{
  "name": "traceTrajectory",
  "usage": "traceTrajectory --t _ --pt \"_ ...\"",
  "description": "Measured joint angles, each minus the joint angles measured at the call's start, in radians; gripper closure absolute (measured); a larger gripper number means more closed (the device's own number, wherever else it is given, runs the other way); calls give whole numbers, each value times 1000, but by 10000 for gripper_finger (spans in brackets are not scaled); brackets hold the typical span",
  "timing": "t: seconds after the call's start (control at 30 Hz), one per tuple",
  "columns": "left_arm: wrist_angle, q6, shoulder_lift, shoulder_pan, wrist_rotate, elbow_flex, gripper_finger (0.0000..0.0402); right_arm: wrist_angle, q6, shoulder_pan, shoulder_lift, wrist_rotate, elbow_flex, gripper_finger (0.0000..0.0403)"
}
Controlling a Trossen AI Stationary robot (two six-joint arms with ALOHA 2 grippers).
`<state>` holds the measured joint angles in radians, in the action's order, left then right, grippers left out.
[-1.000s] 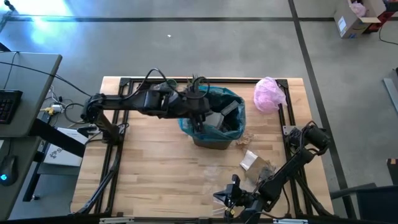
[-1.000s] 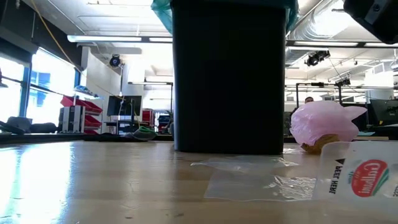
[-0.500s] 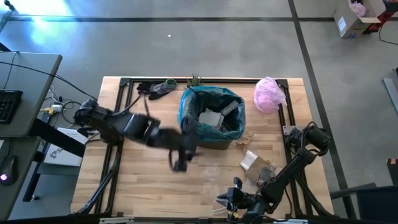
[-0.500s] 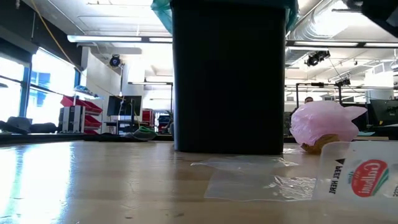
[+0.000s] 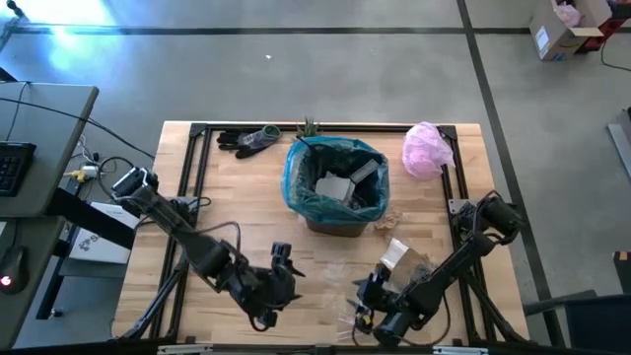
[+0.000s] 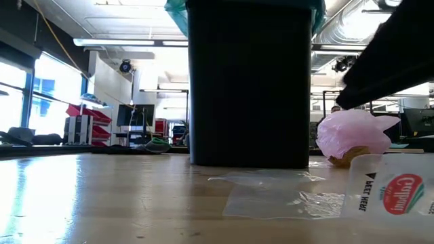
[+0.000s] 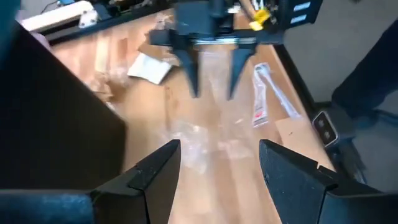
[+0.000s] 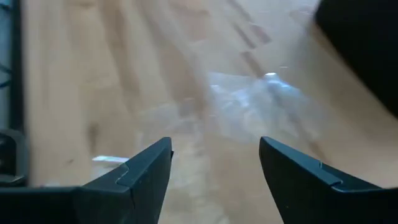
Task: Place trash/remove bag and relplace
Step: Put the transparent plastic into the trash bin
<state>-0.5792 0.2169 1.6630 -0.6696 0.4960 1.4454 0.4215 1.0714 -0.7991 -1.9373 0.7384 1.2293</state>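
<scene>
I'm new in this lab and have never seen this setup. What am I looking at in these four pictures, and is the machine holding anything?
It is a robot with two dark arms at a wooden table. One picture looks down from above, one looks level across the tabletop, and two come from cameras on the arms' wrists.

From above, a bin lined with a teal bag stands near the far edge, with paper already inside. Beside it lie a pink bag, dark gloves and a small plant. Trash remains on the table: clear wrappers and a paper scrap.

The left gripper and right gripper face each other near the front edge. Both are open and hold nothing.
</scene>
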Motion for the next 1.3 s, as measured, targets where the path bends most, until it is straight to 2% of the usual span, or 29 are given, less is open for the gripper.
traceTrajectory --t 0.2,0.33,0.57,0.67,0.77,1.07,1.3 --pt "367 100 0 -14 7 -269 199 32 -40 62 -3 -1 0 190" --pt "565 180 0 -6 15 -424 199 19 -64 102 -36 -51 0 200" --pt "805 281 0 -5 61 -596 199 -80 -82 157 -148 -144 2 201" --pt "832 299 0 -7 67 -619 199 -107 -81 174 -175 -154 6 205" --pt "833 303 0 -8 67 -622 199 -112 -82 180 -182 -158 6 228" --pt "832 287 0 -14 89 -622 199 -127 -85 167 -183 -181 4 391" --pt "832 287 2 -14 91 -622 199 -125 -57 143 -163 -183 1 401"
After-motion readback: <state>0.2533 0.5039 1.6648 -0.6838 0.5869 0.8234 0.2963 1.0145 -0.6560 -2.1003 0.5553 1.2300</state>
